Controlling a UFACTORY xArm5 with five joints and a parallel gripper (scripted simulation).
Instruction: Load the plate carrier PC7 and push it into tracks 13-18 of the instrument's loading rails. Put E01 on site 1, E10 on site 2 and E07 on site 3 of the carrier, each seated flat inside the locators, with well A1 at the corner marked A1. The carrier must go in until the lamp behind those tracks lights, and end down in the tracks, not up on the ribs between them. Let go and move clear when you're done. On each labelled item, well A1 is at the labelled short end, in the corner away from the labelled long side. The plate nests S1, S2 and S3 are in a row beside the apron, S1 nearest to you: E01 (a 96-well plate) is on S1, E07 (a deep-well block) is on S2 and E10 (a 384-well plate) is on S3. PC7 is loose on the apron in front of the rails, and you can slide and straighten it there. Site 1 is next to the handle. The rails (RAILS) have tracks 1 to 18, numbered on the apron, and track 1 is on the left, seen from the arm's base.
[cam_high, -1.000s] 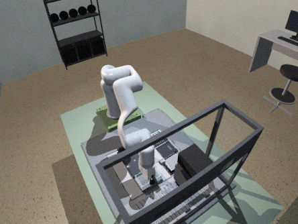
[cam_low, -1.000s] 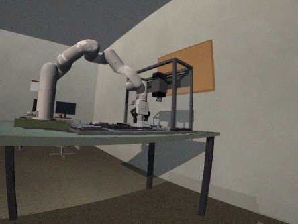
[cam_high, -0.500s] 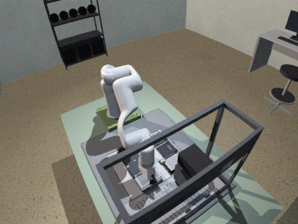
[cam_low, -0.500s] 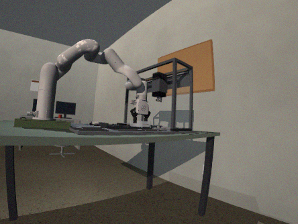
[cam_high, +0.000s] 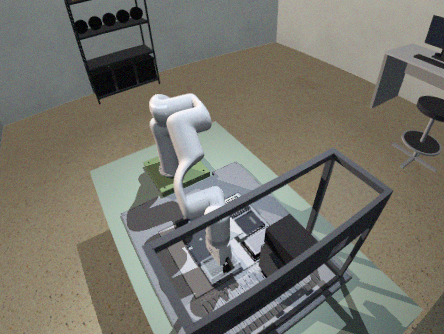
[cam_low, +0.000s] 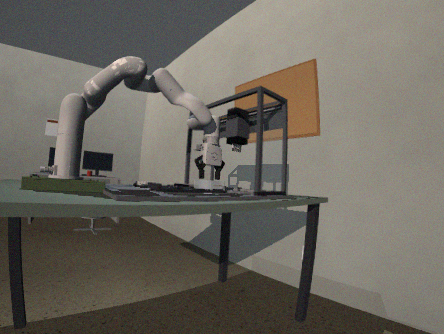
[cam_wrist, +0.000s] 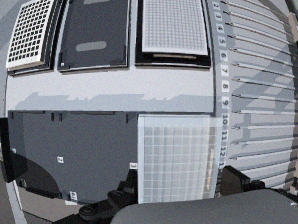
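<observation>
Jaws wide apart, nothing clamped; a finger too near the deep-well block (cam_high: 214, 274) (cam_low: 204, 185) (cam_wrist: 175, 157) could drag or tip it as the gripper (cam_high: 224, 268) (cam_low: 210, 176) (cam_wrist: 181, 183) lifts. Block's on the carrier (cam_high: 196, 244) (cam_wrist: 95, 142), site 3 end, pale w/ a grid of square wells, approx. straight; can't tell if it's fully seated.

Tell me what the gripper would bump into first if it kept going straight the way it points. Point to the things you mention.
Pointing down, the open black gripper (cam_high: 226, 267) (cam_low: 210, 177) (cam_wrist: 181, 183) would probably meet the pale, rectangular gridded block (cam_high: 212, 273) (cam_low: 205, 184) (cam_wrist: 175, 157) between its fingers, though depth is unclear.
</observation>
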